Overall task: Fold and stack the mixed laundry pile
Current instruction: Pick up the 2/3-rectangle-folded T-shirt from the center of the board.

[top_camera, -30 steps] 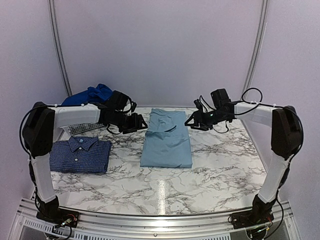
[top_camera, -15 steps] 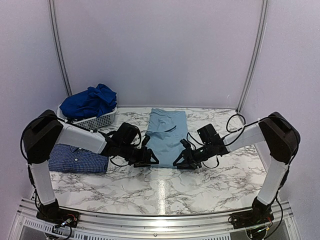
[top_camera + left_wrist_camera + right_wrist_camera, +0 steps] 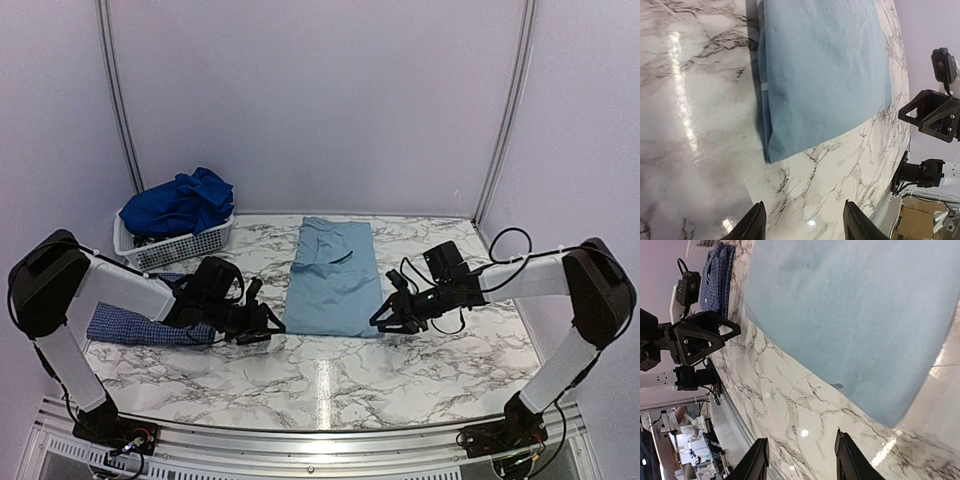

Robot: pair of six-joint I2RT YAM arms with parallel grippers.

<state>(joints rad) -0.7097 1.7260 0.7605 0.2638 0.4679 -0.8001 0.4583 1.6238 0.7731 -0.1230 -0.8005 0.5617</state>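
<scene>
Your pale blue T-shirt (image 3: 335, 285) lies flat as a long folded strip down the middle of the table (image 3: 330, 385), with its near edge between the two grippers. The left gripper (image 3: 262, 320) sits low just beside the near left corner and the right gripper (image 3: 388, 318) just beside the near right corner. Each wrist view shows the jaws standing moderately apart with nothing between them, so both are empty. Expect the cloth to be light, limp and layered. It will likely sag, and a shallow pinch may lift only the top layer. Take it at the two near corners, catch every layer, and carry both toward the far end together. The table looks slick, so the shirt may slide rather than lift. The checked shirt (image 3: 125, 325) lies at the left, partly under the left arm. The royal blue clothes (image 3: 180, 203) sit heaped in the basket (image 3: 190, 245).
</scene>
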